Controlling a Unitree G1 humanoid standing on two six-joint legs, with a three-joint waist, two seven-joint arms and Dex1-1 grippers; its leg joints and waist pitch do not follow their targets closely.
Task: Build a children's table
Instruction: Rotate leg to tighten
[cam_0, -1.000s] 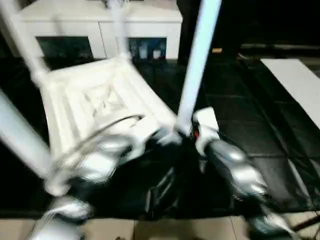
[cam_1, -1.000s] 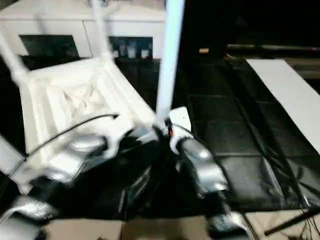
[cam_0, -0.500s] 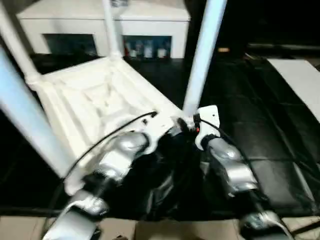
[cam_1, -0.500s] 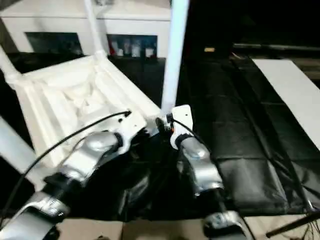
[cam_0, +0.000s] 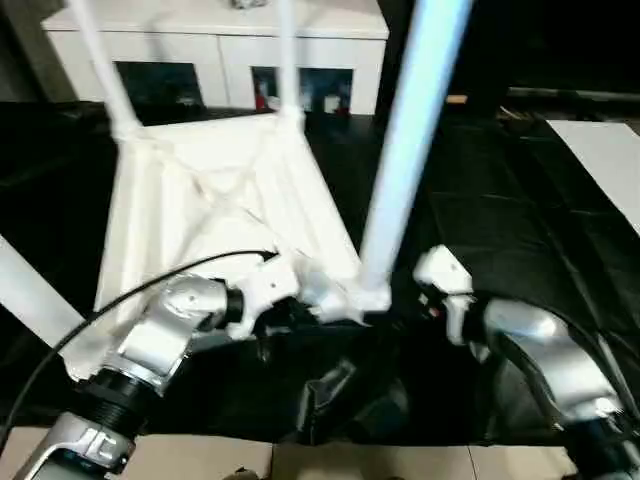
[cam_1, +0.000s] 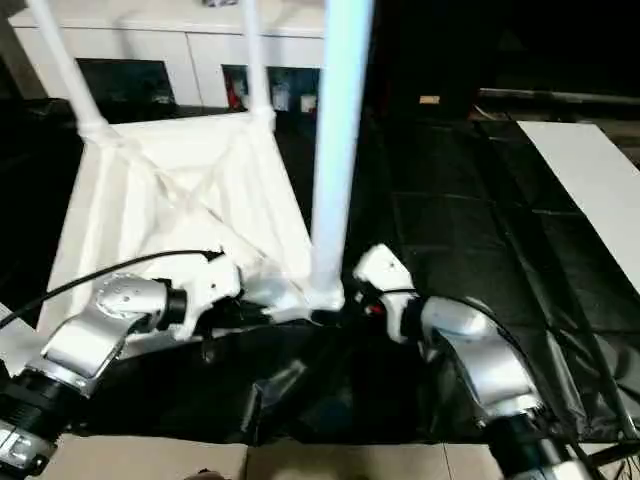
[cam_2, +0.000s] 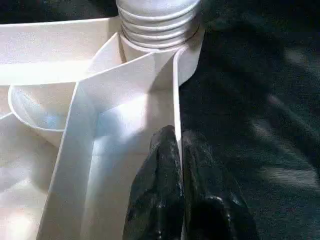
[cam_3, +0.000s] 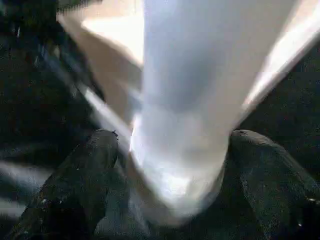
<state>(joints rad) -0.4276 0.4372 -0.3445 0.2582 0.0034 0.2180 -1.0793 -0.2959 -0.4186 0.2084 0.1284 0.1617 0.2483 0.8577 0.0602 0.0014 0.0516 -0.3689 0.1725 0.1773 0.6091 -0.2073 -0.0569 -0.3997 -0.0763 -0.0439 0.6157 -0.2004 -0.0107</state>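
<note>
Upturned tabletop (cam_0: 210, 215) rim pinched in left tool (cam_2: 177, 150); nearest leg (cam_3: 195, 100) between right tool's (cam_3: 172, 175) spread fingers.

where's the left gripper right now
In the left wrist view the left gripper is shut on the thin rim wall of the upside-down tabletop, just short of the corner socket holding the near leg, at the table's near right corner.

Smooth white plastic tabletop (cam_0: 200, 200) and legs (cam_0: 410, 150); glossy black sheeting (cam_0: 500, 230) beneath.
</note>
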